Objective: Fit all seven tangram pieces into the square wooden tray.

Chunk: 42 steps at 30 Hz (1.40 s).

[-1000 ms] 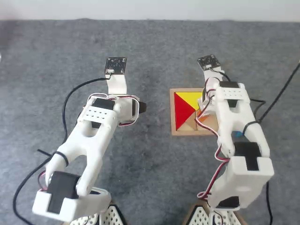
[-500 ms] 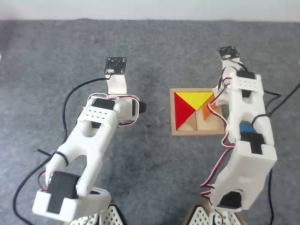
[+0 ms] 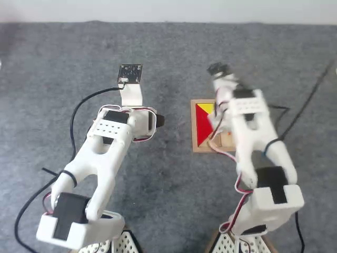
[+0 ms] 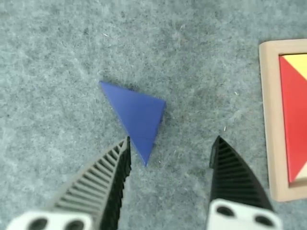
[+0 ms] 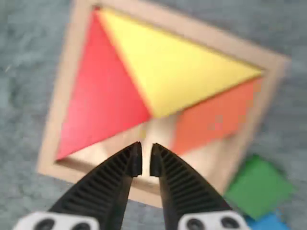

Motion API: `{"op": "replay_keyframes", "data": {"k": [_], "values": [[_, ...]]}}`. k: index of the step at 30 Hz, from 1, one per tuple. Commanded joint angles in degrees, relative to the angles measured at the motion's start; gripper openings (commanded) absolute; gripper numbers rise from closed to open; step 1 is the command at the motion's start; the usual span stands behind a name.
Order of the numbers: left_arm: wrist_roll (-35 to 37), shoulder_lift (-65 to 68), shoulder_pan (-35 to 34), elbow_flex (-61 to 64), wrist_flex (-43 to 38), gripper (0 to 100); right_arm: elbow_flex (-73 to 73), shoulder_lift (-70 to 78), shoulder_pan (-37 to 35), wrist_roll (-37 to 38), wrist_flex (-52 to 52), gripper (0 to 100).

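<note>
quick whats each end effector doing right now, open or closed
left end effector: open, empty, over the blue triangle
right end effector: closed, empty, over the tray

You're looking down on a grey, felt-like mat (image 3: 174, 58) that spreads across the whole table. Along the top edge of the high view runs a pale plain strip (image 3: 168, 10); you can't tell whether it's wall or floor. The light is soft and even.

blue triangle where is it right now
In the left wrist view the blue triangle lies flat on the grey carpet just ahead of the open left hand, apart from the wooden tray, on its left-arm side.
</note>
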Motion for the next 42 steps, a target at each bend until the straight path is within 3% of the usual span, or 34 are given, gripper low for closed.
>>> {"op": "replay_keyframes", "data": {"k": [1,20,26,31,36,42], "values": [[-0.53,-0.35,0.18,-0.48,-1.05,25,2.55,-3.74,-3.21,-0.7,-3.3,11.1],[-0.53,-0.35,0.18,-0.4,-1.14,25,-1.76,-4.18,3.65,1.14,-4.26,11.9],[-0.53,-0.35,0.18,-0.4,-1.14,25,-1.49,-6.37,-1.98,0.88,3.56,11.9],[-0.53,-0.35,0.18,-0.48,-1.05,25,2.11,-7.78,-6.46,0.79,2.07,11.0],[-0.53,-0.35,0.18,-0.48,-0.97,25,4.66,-7.78,-9.98,1.32,-0.31,2.8],[-0.53,-0.35,0.18,-0.48,-0.97,25,6.51,-7.78,-10.42,1.32,-0.66,1.6]]}}
